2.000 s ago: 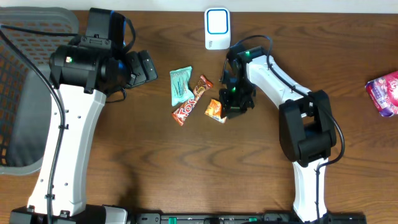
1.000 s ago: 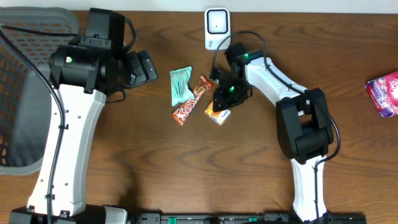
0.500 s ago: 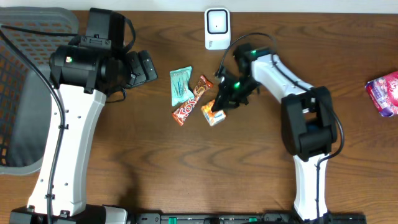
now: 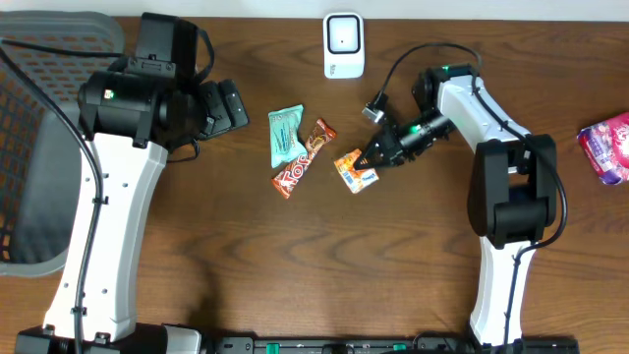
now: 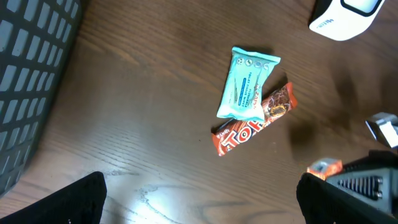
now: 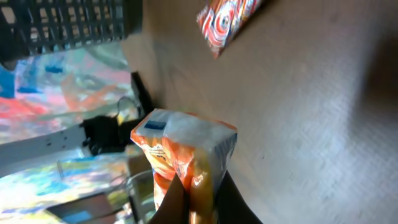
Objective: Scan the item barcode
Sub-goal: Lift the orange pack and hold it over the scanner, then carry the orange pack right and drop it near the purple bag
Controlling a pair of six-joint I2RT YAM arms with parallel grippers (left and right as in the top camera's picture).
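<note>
In the overhead view, the right arm has been swung outward since half a second ago, and the orange snack packet (image 4: pixel 356 169) has been drawn rightward, clear of the red-brown bar (image 4: pixel 303 157). It is gripped at one end by the clenched right hand (image 4: pixel 374 157), below the white scanner (image 4: pixel 343 44). A teal packet (image 4: pixel 285 133) is laid against the bar. The left hand (image 4: pixel 228 106) is kept released and empty, near a grey mesh basket (image 4: pixel 39 147). A pink packet (image 4: pixel 606 146) is seen at the right edge of the brown wooden tabletop (image 4: pixel 295 265).

In the left wrist view, the teal packet (image 5: pixel 249 84) is shown overlapping the bar (image 5: pixel 254 118).

In the right wrist view, the orange packet (image 6: pixel 183 149) is seen pinched at its lower end, wood grain behind it.
</note>
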